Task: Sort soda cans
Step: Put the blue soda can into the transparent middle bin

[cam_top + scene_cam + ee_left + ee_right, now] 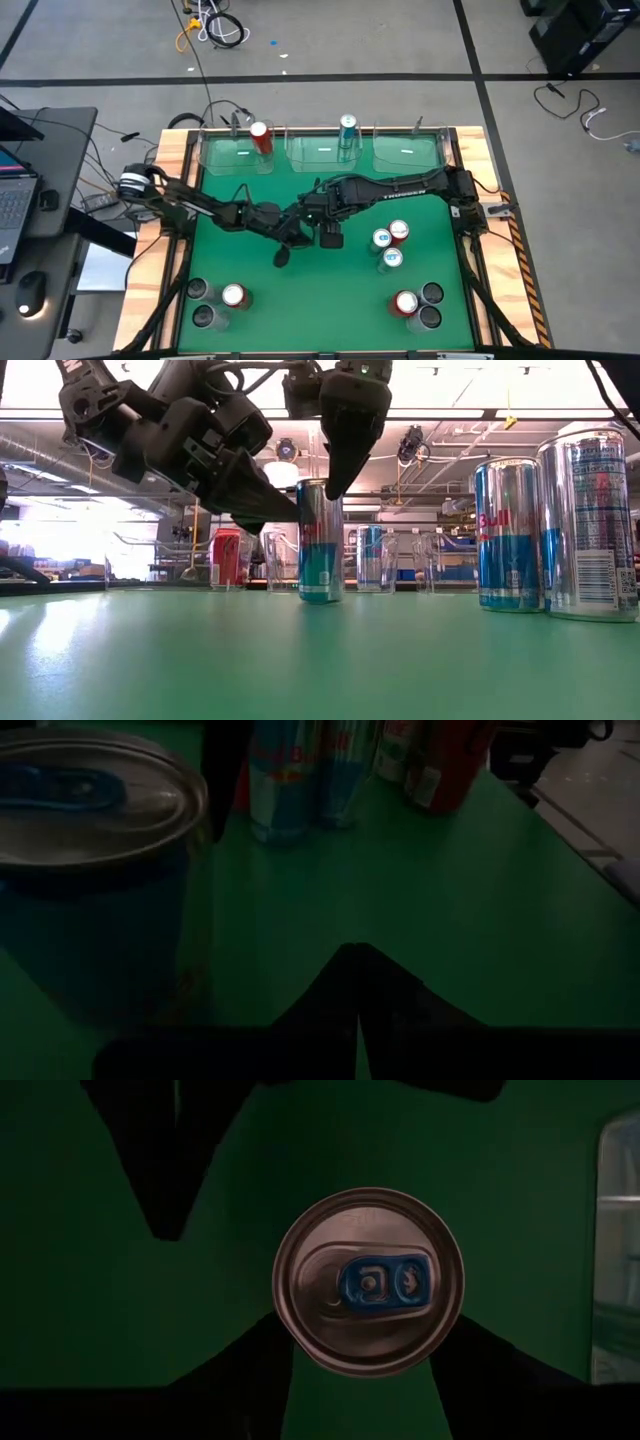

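A light blue-and-white soda can (320, 545) stands upright in the middle of the green table (300, 300). My right gripper (365, 1332) comes down over it, a finger on either side of its silvery top (370, 1280). In the high view the right gripper (330, 236) hides the can. My left gripper (262, 518) is shut and hangs tilted just left of the can, holding nothing; its own view shows its fingers (355, 960) closed over bare table with the can (90, 890) close by. My right gripper holds the light blue-and-white can by its side wall just under the rim (288, 1318), pinched between the two fingers on opposite sides. The fingers (345, 450) point down from above and reach only the can's upper end. The can stays upright, its base seemingly on the table.
Three clear bins (408, 152) line the far edge; a red can (261, 137) is in the left one, a blue can (348, 135) in the middle one. Three cans (390, 245) stand right of centre, more at near right (418, 305) and near left (215, 300).
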Robot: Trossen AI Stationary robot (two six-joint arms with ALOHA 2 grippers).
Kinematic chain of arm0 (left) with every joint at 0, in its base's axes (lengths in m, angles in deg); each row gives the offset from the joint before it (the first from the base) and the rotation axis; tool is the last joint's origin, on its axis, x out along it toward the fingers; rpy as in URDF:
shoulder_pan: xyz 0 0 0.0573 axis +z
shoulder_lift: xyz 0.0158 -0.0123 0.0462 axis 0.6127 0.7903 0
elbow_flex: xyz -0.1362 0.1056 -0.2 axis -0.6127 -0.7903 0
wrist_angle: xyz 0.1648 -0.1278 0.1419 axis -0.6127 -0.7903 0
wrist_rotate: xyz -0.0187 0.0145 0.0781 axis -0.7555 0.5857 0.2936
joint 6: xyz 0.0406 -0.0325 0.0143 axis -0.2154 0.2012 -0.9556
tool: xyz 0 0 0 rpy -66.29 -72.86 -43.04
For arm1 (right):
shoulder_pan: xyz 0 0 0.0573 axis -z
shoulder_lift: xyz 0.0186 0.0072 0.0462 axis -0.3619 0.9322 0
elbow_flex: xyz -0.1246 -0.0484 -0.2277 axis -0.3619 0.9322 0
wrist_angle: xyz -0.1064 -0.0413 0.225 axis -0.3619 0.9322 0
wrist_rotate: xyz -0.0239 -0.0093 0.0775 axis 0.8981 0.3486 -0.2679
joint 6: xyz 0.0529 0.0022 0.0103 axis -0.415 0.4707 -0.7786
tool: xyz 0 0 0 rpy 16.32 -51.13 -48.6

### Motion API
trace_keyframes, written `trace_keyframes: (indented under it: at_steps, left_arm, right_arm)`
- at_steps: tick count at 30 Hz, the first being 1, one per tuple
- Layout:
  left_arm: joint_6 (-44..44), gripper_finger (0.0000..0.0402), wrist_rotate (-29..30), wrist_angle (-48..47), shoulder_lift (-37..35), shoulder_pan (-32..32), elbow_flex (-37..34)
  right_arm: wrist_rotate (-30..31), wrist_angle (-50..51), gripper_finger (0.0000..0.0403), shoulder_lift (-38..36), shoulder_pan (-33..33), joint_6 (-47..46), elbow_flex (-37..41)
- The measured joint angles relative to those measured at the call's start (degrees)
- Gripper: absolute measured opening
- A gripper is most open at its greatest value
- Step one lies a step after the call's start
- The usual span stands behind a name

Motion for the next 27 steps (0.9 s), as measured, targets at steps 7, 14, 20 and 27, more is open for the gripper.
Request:
trace_keyframes:
  at_steps: [7,14,20,27]
  left_arm:
    - [-1.1,0.0007,-0.3,-5.3,-4.6,0.0,0.0]
    - [-1.3,0.0007,-0.4,-8.8,-8.4,0.0,0.0]
    - [-1.7,0.0007,-0.4,-11.8,-10.6,0.0,0.0]
    - [-2.6,0.0007,-0.4,-12.9,-13.2,0.5,0.0]
  right_arm:
    - [0.1,-1.3,0.0223,0.2,0.0,-0.4,0.1]
    - [2.4,-0.7,0.0283,0.6,0.1,-1.3,0.3]
    - [2.5,0.0,0.0324,0.6,0.2,-0.4,0.1]
    - [2.5,-0.2,0.0338,0.6,0.9,-0.4,-2.8]
